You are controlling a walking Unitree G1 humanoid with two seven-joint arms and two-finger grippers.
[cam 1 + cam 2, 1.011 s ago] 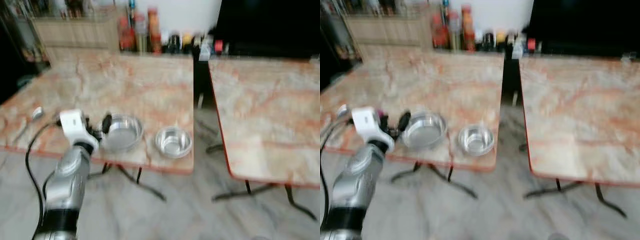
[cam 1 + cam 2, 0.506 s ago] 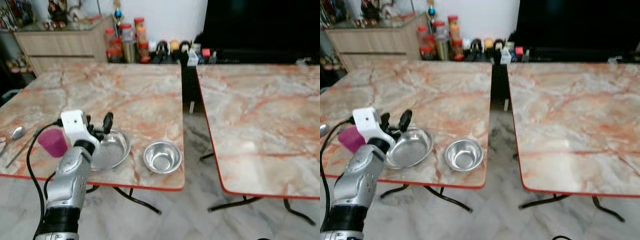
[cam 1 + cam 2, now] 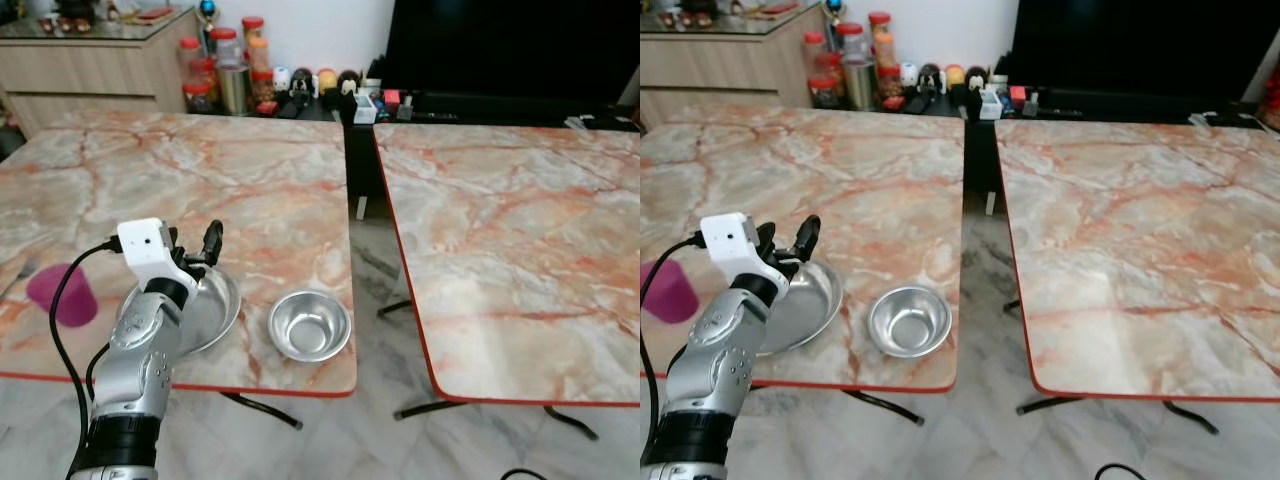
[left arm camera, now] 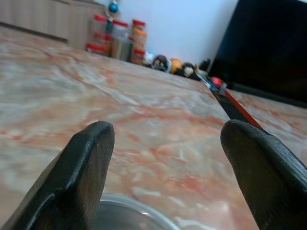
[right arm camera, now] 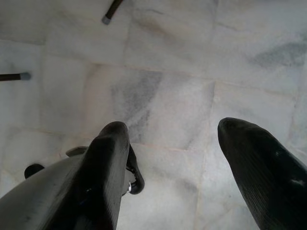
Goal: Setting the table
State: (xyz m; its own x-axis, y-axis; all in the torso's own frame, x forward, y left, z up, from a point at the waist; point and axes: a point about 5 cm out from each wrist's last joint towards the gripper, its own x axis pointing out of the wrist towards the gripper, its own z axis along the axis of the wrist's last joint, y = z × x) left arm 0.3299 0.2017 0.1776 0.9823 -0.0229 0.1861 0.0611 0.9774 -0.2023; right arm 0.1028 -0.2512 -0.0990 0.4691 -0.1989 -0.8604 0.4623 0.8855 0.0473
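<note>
A shallow steel plate (image 3: 218,305) and a small steel bowl (image 3: 310,325) sit side by side near the front edge of the left marble table (image 3: 250,180). A purple cup (image 3: 60,295) stands to the plate's left. My left gripper (image 3: 200,250) hovers open well above the plate's near-left rim, nothing between its fingers; the left wrist view shows the plate's rim (image 4: 129,211) below the spread fingers (image 4: 86,163). My right gripper (image 5: 172,158) hangs open over the tiled floor.
A second marble table (image 3: 520,250) stands to the right, with a narrow gap (image 3: 365,215) between the two. Jars and bottles (image 3: 230,70) line the far edge, beside a wooden cabinet (image 3: 90,60) and a black screen (image 3: 500,50). Table feet (image 5: 111,12) rest on the floor.
The head camera has moved and the blur has cleared, so both tables now sit further left in view. The purple cup has come into view. My left arm keeps its pose over the plate.
</note>
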